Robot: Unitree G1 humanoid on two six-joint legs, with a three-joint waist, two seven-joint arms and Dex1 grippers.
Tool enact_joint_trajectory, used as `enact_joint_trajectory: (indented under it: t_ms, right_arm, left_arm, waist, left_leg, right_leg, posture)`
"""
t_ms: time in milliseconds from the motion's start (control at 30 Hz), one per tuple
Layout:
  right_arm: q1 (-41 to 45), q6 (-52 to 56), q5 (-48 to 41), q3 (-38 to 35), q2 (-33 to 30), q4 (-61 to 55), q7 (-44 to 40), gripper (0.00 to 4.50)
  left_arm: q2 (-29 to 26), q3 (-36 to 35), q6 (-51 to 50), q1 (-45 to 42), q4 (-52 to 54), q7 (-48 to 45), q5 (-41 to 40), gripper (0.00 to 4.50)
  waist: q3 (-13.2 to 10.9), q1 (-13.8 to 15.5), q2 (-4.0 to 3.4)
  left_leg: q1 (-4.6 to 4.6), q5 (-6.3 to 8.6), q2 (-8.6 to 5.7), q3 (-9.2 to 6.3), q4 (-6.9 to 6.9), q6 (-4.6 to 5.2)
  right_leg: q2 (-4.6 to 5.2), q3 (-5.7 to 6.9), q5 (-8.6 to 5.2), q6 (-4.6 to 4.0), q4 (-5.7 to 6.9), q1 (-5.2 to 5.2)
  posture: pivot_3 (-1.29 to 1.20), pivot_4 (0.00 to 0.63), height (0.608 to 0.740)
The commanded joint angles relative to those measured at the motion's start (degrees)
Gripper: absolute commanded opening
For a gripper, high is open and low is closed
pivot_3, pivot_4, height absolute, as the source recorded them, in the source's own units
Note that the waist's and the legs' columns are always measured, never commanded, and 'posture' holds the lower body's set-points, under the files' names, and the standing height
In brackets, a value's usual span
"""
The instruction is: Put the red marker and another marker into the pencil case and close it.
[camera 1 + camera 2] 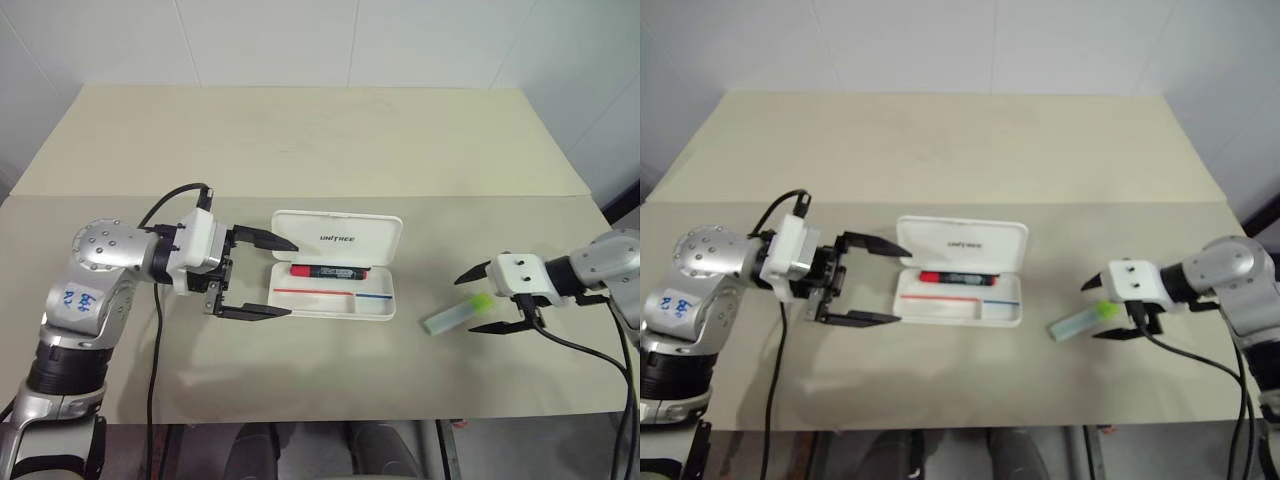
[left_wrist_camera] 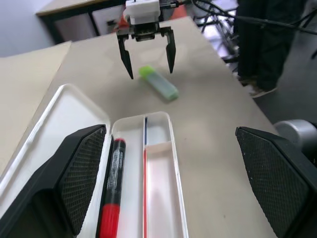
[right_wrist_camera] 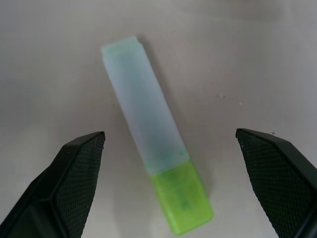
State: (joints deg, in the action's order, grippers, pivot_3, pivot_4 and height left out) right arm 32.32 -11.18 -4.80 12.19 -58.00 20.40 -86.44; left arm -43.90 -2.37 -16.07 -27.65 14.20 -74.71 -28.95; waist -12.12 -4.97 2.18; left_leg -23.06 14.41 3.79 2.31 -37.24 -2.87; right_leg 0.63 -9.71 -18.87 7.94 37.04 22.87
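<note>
Right claw hangs spread wide over the chunky mint-green highlighter on the beige desk; left claw also gaping beside the open white plastic pencil case (slim red-capped marker already inside). Risk: highlighter lies skewed, could pivot out when pinched.

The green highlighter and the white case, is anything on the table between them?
No. Between the highlighter and the case lies only bare table, as both eye views show.
</note>
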Motion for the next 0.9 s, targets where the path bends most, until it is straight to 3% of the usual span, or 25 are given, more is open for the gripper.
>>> enact_joint_trajectory:
  t_ms: [33,100,200,333,467,500,733,900]
  right_arm:
    - [4.1,-5.6,3.3,2.1,2.1,6.5,-1.8,4.50]
    - [6.0,-7.3,4.6,3.4,3.3,9.9,-2.7,4.50]
    - [7.3,-9.0,4.7,5.1,4.0,12.4,-5.4,3.85]
    - [7.9,-9.5,3.5,5.7,4.6,12.3,-5.9,2.59]
    - [7.4,-9.2,2.2,4.9,4.5,10.6,-5.4,1.23]
    - [7.4,-9.1,2.0,4.8,4.5,10.4,-5.4,1.09]
    - [5.4,-1.6,-1.8,1.4,2.7,2.9,-3.6,1.09]
    - [2.6,18.0,-10.0,-2.1,-0.6,-16.5,-2.3,1.09]
  left_arm:
    - [-1.5,-2.3,-0.9,1.2,3.9,1.5,-1.7,4.46]
    - [-2.3,-3.2,-1.5,2.0,4.9,2.1,-2.0,4.46]
    - [-3.6,-4.8,-2.0,3.3,5.9,2.6,-2.4,4.50]
    - [-4.4,-6.0,-2.6,4.6,6.7,3.2,-3.2,4.50]
    - [-4.3,-6.1,-2.1,5.0,5.6,3.3,-3.2,4.50]
    - [-4.2,-6.0,-1.9,4.9,5.1,3.2,-3.1,4.50]
    - [-3.9,-5.1,2.9,4.0,-3.2,1.2,-0.8,4.50]
    - [-5.5,-5.8,7.5,3.9,-10.6,-1.5,1.3,4.50]
  waist:
    - [0.0,0.0,0.00]
    - [0.0,-0.1,0.01]
    - [0.0,-0.7,0.05]
    - [0.0,-1.6,0.10]
    - [0.0,-1.9,0.10]
    - [0.0,-2.0,0.10]
    - [0.0,-2.5,0.09]
    - [-0.1,-2.7,0.00]
  left_leg:
    - [0.02,0.00,0.00,0.01,-0.02,0.00]
    - [0.07,0.00,0.01,-0.01,-0.05,0.00]
    - [0.38,-0.01,0.02,0.02,-0.06,-0.01]
    - [1.00,-0.01,0.01,0.04,-0.02,0.02]
    - [1.06,-0.13,0.00,0.04,-0.05,0.16]
    - [1.06,-0.14,0.01,0.02,-0.04,0.16]
    - [1.06,-0.13,0.01,0.00,0.13,0.14]
    - [0.90,-0.01,0.04,-0.05,0.27,0.02]
  right_leg:
    - [0.00,0.00,0.00,0.00,0.01,-0.01]
    - [-0.01,0.02,0.01,-0.01,0.05,-0.07]
    - [0.00,0.02,0.04,-0.05,-0.02,-0.42]
    - [0.02,-0.02,-0.28,-0.79,-0.29,-1.13]
    - [0.06,-0.05,-0.14,-0.78,-0.52,-1.30]
    - [0.05,-0.04,-0.13,-0.78,-0.51,-1.30]
    - [0.04,-0.02,-0.05,-0.63,-0.50,-1.24]
    - [0.04,0.06,0.14,-0.19,-0.33,-0.94]
  posture:
    - [0.00,0.150,0.740]
    - [0.00,0.150,0.740]
    - [0.00,0.150,0.740]
    - [0.00,0.150,0.740]
    - [0.00,0.150,0.740]
    - [0.00,0.150,0.740]
    - [0.00,0.150,0.740]
    - [0.00,0.150,0.740]
